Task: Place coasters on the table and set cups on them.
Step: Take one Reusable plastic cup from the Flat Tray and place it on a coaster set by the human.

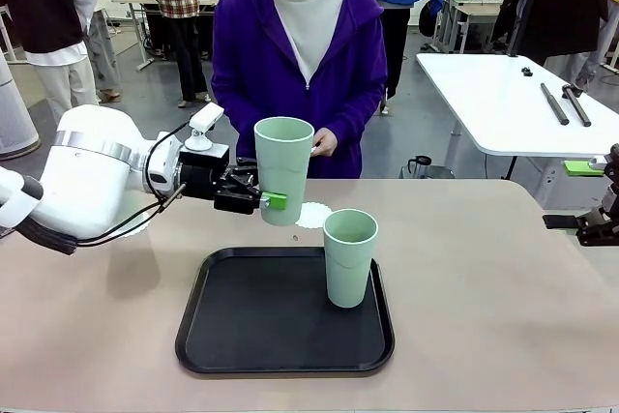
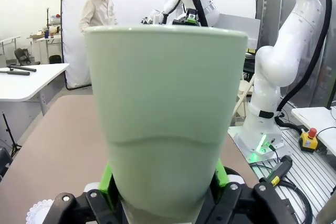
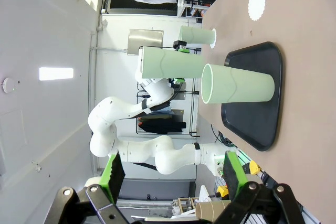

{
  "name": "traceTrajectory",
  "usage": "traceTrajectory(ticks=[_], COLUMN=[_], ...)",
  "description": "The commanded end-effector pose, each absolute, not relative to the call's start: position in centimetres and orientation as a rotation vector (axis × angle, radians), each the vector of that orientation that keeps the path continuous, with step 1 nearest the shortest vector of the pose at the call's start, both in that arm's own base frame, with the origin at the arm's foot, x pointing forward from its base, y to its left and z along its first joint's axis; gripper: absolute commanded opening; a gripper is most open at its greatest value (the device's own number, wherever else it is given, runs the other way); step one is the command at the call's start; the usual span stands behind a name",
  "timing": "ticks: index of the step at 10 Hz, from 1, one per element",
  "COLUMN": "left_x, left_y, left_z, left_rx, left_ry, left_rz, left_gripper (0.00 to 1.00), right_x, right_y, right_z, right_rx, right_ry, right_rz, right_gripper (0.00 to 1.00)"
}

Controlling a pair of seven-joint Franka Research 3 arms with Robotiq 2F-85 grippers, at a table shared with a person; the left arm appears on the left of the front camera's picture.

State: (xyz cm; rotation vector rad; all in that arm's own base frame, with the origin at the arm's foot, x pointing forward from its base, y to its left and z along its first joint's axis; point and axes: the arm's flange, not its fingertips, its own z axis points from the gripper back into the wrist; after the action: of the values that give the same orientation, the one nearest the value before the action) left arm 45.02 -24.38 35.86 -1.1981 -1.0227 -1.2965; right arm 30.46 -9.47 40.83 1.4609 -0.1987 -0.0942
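My left gripper [image 1: 261, 202] is shut on the lower part of a pale mint-green cup [image 1: 283, 166] and holds it upright in the air above the far edge of the black tray [image 1: 222, 336]. From the left wrist, this cup [image 2: 165, 114] stands between the green pads [image 2: 107, 179]. A lacy white coaster [image 1: 314, 215] lies bare on the table [image 1: 484, 297] just behind the held cup. A second cup [image 1: 349, 256] stands on the tray's right side. From the right wrist, a third cup [image 3: 197, 36] stands on the table's far left. My right gripper [image 3: 173, 177] is open with nothing in it, at the table's right edge [image 1: 571, 223].
A person in a purple jacket stands at the far side, one hand [image 1: 324, 145] close behind the raised cup. A white table [image 1: 503, 103] with dark tools stands at the back right. Bare tabletop lies to the right of the tray.
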Motion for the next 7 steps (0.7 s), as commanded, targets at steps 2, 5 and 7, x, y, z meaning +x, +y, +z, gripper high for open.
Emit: traceTrajectory(ticks=[2, 5, 7], left_x=[48.2, 55.5, 59.7], left_y=[-25.5, -28.6, -29.9], left_z=[35.4, 32.5, 29.6], left_rx=[-1.225, -1.201, -1.168], left_ry=[-1.041, -1.082, -1.101], left_rz=[-1.272, -1.25, -1.23], left_gripper=[0.83, 0.83, 0.83], right_x=[30.6, 30.6, 30.6], right_y=[-9.5, -9.5, -9.5], right_z=[40.8, 40.8, 40.8], right_rx=[1.47, 1.47, 1.47], right_ry=[-0.211, -0.211, -0.211], right_rz=[-0.083, -0.083, -0.083], right_gripper=[1.0, 1.0, 1.0])
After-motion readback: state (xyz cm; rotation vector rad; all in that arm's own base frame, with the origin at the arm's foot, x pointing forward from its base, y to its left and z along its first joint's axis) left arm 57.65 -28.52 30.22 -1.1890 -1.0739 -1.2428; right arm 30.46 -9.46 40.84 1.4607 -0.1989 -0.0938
